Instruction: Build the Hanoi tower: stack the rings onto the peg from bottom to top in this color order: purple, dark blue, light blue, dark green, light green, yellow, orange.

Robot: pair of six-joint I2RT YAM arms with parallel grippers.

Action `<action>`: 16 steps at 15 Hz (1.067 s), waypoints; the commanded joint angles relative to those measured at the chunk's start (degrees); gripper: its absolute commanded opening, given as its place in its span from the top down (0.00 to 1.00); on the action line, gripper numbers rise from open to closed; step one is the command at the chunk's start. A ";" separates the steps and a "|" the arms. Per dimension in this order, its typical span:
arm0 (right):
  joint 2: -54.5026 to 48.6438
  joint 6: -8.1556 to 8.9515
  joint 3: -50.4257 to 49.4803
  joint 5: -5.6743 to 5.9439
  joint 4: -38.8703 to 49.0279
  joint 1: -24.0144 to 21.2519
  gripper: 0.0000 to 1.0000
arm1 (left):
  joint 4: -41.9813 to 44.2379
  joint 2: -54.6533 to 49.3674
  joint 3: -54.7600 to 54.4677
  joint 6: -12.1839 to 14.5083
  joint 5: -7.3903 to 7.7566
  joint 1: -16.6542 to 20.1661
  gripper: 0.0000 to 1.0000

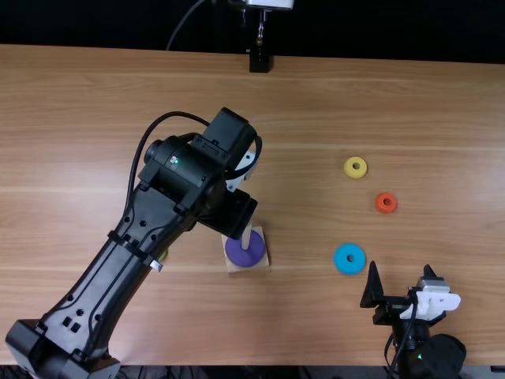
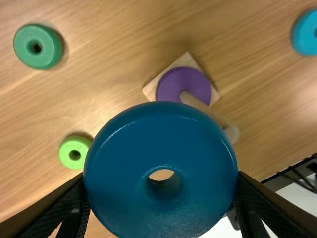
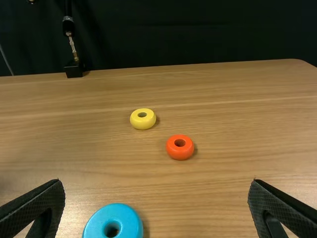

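Observation:
In the top view my left gripper (image 1: pixel 229 210) is over the table beside the wooden base (image 1: pixel 262 263), which holds the purple ring (image 1: pixel 245 251) around its peg (image 1: pixel 247 234). My left gripper (image 2: pixel 161 177) is shut on the dark blue ring (image 2: pixel 161 134), held above the table in the left wrist view, near the peg (image 2: pixel 195 99) and purple ring (image 2: pixel 181 82). My right gripper (image 1: pixel 401 272) stands open near the light blue ring (image 1: pixel 349 258); in its wrist view, the right gripper (image 3: pixel 156 182) has nothing between its fingers.
A yellow ring (image 1: pixel 355 167) and an orange ring (image 1: pixel 386 203) lie right of the base. On its other side are a dark green ring (image 2: pixel 38 46) and a light green ring (image 2: pixel 75 151). A black mount (image 1: pixel 259 61) stands at the far table edge.

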 commanded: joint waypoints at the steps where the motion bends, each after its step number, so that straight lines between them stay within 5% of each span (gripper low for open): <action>1: -0.73 -0.08 -3.52 -0.29 -4.12 -0.76 0.00 | 0.20 -0.42 2.50 -2.42 -0.87 -1.13 1.00; 6: -0.73 -0.08 -3.52 -0.29 -4.12 -0.76 0.00 | 3.05 2.56 3.82 -4.11 -0.87 -4.91 1.00; 16: -0.73 -0.08 -3.52 -0.29 -4.12 -0.76 0.00 | 2.95 2.65 1.62 -4.22 -0.87 -5.17 1.00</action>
